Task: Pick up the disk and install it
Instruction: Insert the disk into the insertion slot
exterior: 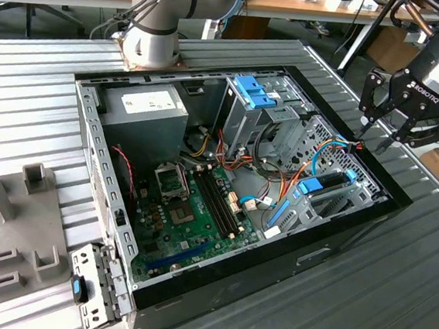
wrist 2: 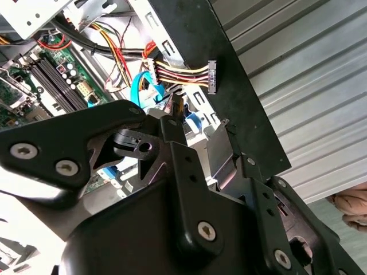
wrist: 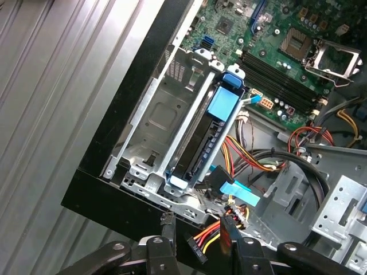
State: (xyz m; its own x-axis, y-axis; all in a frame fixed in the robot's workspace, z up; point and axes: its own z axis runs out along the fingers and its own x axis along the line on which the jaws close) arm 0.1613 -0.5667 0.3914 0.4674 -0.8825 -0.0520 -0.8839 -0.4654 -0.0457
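Jaws open, empty; gripper [exterior: 371, 137] hovers above computer case [exterior: 311, 259] at exterior view's right edge, just over loose cable plug [wrist 2: 211, 75]. Beneath it, apart from jaws, disk [wrist: 198, 146] stands on edge in metal drive bay [wrist: 152, 114], blue carrier rails showing at its ends. Bay sits inside open case on exterior view's right side. Same case holds motherboard [exterior: 192, 208] in middle, power supply [exterior: 143, 107] far on exterior view's left, upright cage [exterior: 244, 112] with blue latch [exterior: 254, 90], bundled wires [exterior: 227, 161]. Case lies on ribbed worktop [exterior: 392, 306]
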